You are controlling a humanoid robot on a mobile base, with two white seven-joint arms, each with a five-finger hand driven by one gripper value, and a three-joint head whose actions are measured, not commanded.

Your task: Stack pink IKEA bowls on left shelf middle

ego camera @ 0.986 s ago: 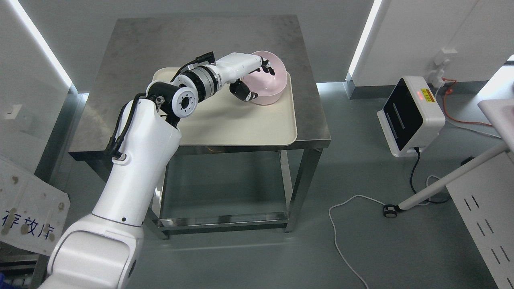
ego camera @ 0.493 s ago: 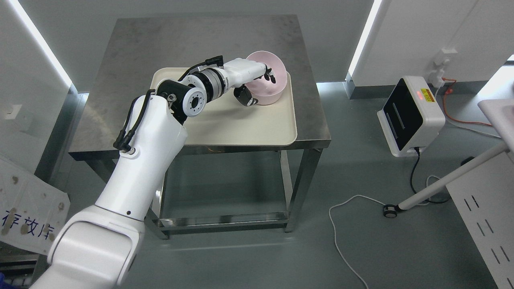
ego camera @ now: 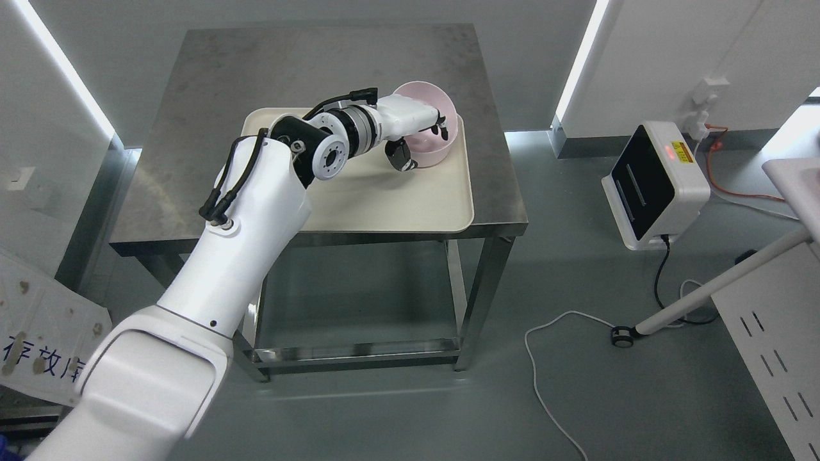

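Observation:
A single pink bowl [ego camera: 439,102] sits tilted over the far right corner of a cream tray [ego camera: 384,205] on the steel table [ego camera: 320,64]. My left hand [ego camera: 423,146] reaches across the tray and is partly open around the bowl's near rim. Its fingers [ego camera: 441,127] curl inside the bowl and the black thumb [ego camera: 401,159] is by the outer wall. I cannot tell whether the bowl's base touches the tray. No shelf and no second bowl show. My right arm is out of sight.
The table's right edge drops off just past the tray. On the floor to the right stand a white box with a black panel [ego camera: 653,186], loose cables [ego camera: 551,358] and a white perforated stand [ego camera: 775,333]. A printed sign [ego camera: 38,346] leans at lower left.
My left hand has dipped slightly over the tray, with the bowl still at the far right corner. The bowl looks the same size and as tipped up as a second ago.

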